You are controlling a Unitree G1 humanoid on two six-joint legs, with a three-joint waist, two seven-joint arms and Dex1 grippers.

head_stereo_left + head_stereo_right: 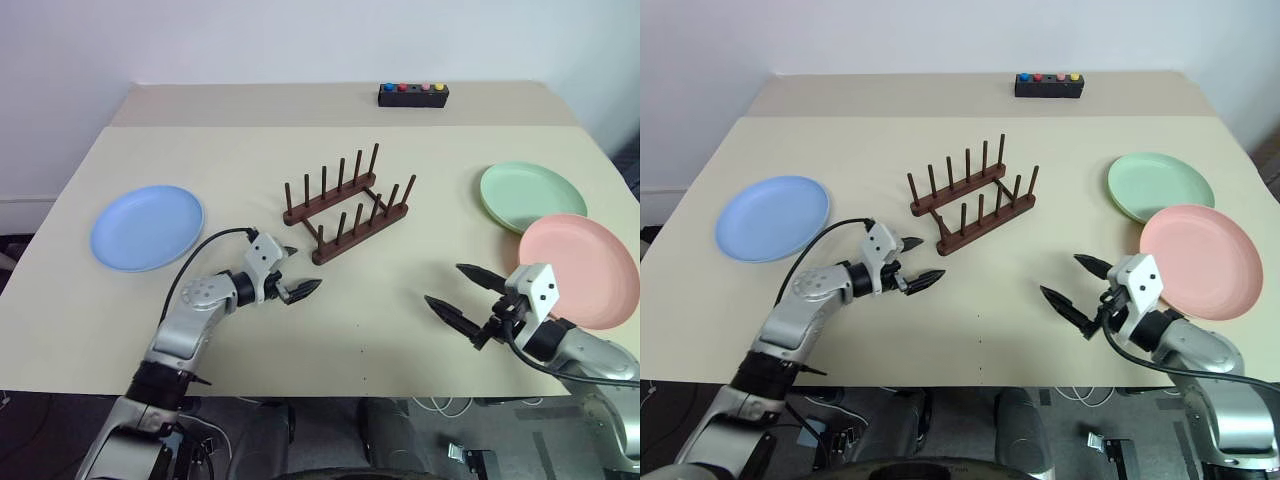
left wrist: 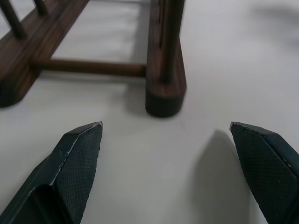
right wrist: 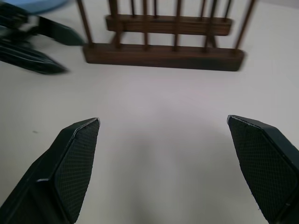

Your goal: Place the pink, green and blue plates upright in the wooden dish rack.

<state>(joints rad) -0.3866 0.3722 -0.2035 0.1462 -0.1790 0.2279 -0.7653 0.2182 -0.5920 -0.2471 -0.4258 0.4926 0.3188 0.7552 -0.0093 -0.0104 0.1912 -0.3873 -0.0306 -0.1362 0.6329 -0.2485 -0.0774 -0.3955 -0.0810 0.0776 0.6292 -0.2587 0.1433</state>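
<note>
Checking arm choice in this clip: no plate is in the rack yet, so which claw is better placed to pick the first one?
Probably the right. The right claw, open, sits just beside the pink plate. The left claw, also open, faces the rack, with the blue plate well off to its side.

You see the green plate [image 1: 527, 196] partly covered by the pink plate [image 1: 580, 268] overlapping its near rim.

pink [image 1: 585, 268], green [image 1: 530, 196], blue plates [image 1: 147, 227]
</note>
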